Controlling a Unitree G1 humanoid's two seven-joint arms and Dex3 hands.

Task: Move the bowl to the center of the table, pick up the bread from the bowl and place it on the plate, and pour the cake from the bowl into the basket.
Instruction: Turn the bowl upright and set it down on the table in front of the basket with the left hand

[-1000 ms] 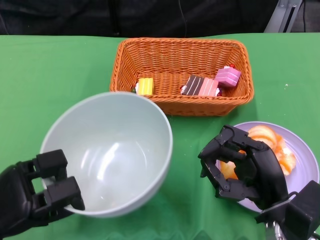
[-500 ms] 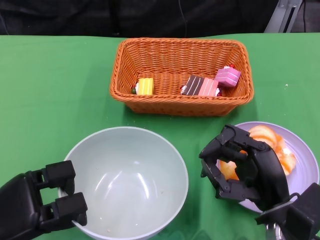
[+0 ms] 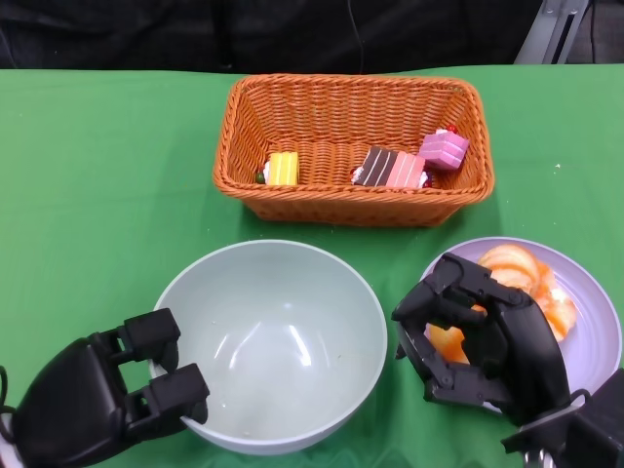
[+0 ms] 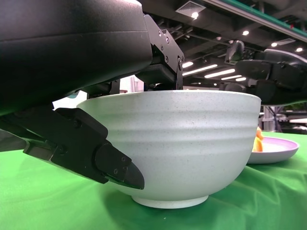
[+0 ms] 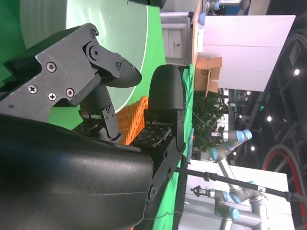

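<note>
On the green table point(image 3: 97, 146), seen from the head camera, the pale bowl point(image 3: 283, 331) sits upright near the front edge, roughly in the middle. The left hand point(image 3: 107, 395) grips its near-left rim, fingers hooked over the lip into the bowl. No food shows inside the bowl. Behind it stands the orange basket point(image 3: 356, 93), holding four cake pieces: a yellow one point(image 3: 284, 168) at the left, a brown one and a pink one side by side in the middle, and a pink one point(image 3: 445, 148) at the right. To the right of the bowl lies the purple plate point(image 3: 590, 302) with the orange bread point(image 3: 522, 273) on it. The right hand point(image 3: 483, 336) hangs over the plate's left side, partly covering the bread, fingers curled in; I cannot tell whether it touches or holds any of it.

From the right wrist, the right hand's black fingers point(image 5: 165, 91) bend inward with a gap between them, and nothing is plainly seen in that gap. The bowl's pale side point(image 5: 96, 24) and a strip of basket point(image 5: 136, 112) show beyond them.

From the left wrist, the bowl point(image 4: 192, 143) rests on its foot on the green cloth. The left hand's fingers point(image 4: 163, 62) reach over the rim, and the thumb point(image 4: 91, 148) presses against the outer wall. The plate point(image 4: 273, 148) with bread point(image 4: 259, 143) lies beyond, with the right hand point(image 4: 268, 79) above it.
</note>
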